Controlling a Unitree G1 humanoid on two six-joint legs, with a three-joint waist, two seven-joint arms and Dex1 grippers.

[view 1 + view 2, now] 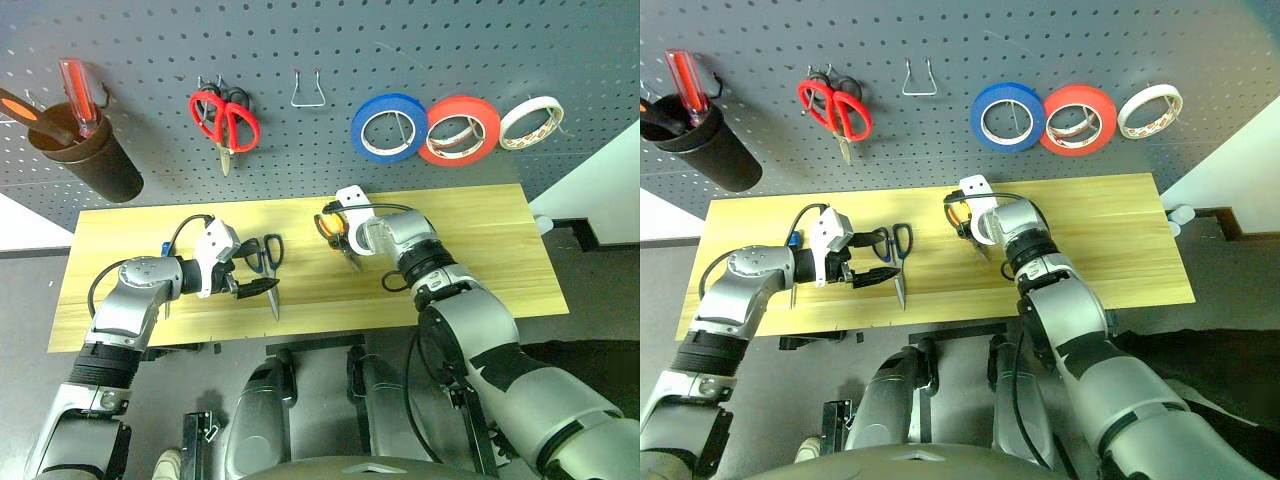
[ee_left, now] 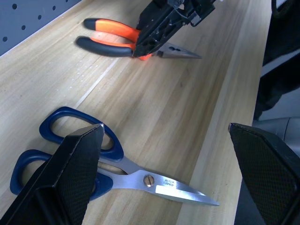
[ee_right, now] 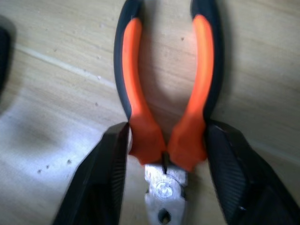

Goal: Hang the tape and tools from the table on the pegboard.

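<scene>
The blue tape (image 1: 389, 127) hangs on a hook of the pegboard (image 1: 330, 40). On the table (image 1: 480, 250) lie the orange-and-black pliers (image 3: 164, 117) and the dark blue scissors (image 2: 140, 178). My right gripper (image 3: 167, 136) is shut on the pliers. Its fingers (image 3: 110, 178) press the orange handles from both sides just above the pivot, and the pliers rest on the wood. My left gripper (image 2: 164, 127) stands open, low over the scissors, whose handles lie by one finger. A small blue handle (image 1: 792, 240), perhaps the screwdriver, peeks out behind my left forearm.
Red-handled scissors (image 1: 225, 120) hang on the pegboard beside a bare wire hook (image 1: 308, 90). A red tape roll (image 1: 459, 129) and a white one (image 1: 531, 122) hang right of the blue tape. A dark cup (image 1: 90, 155) with screwdrivers hangs far left.
</scene>
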